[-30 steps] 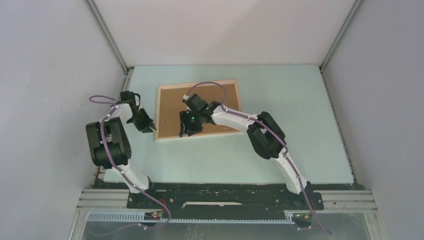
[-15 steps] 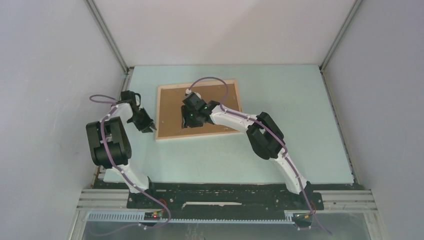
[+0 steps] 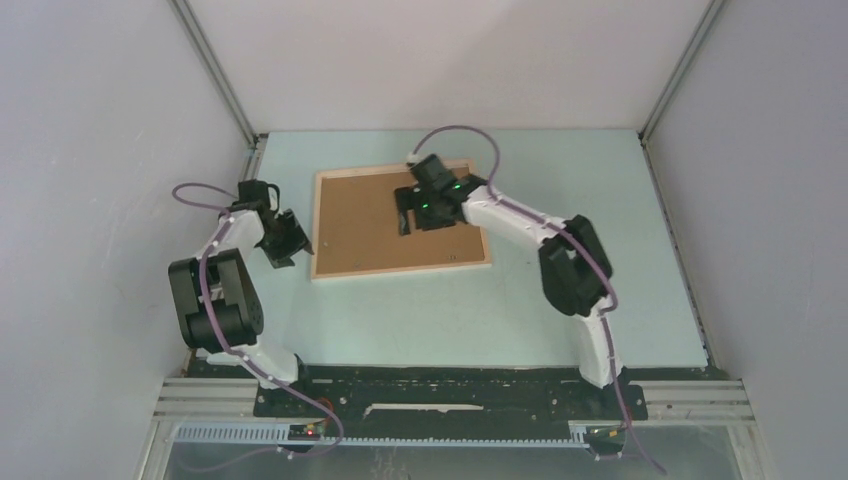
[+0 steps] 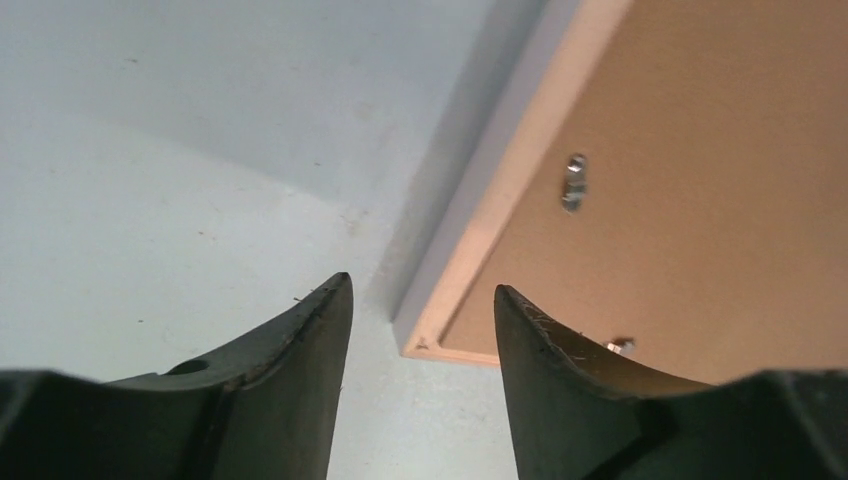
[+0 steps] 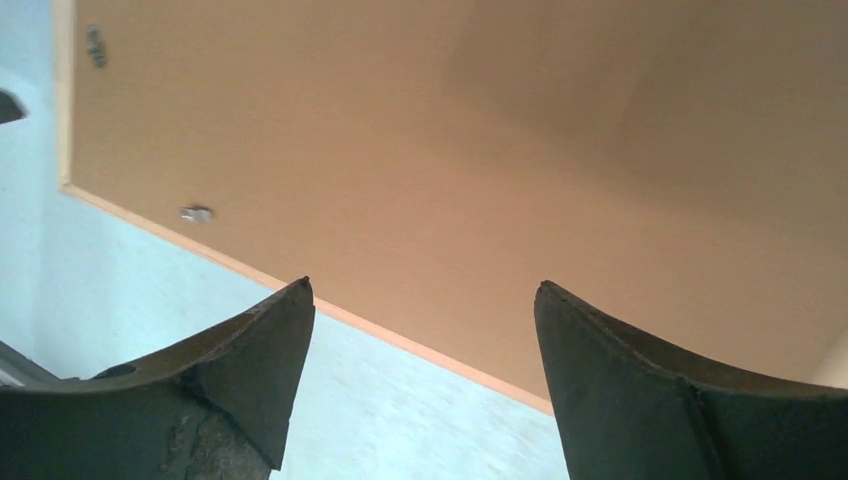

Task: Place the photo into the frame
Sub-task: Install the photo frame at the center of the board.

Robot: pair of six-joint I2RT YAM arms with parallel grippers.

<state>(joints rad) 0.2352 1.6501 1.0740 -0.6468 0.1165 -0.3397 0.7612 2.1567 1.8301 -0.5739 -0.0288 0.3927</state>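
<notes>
place: robot lab cell | evidence: white enclosure walls, aluminium rail

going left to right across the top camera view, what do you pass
left arm's elbow → left gripper → frame, lying back up → right arm's elbow. The right gripper hangs over the frame, so it has no clear place in the order.

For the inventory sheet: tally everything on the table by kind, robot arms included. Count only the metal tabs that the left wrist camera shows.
Wooden frame: 1
Photo, brown back up: 1
Metal tabs: 2
Robot arms: 2
Total: 6
</notes>
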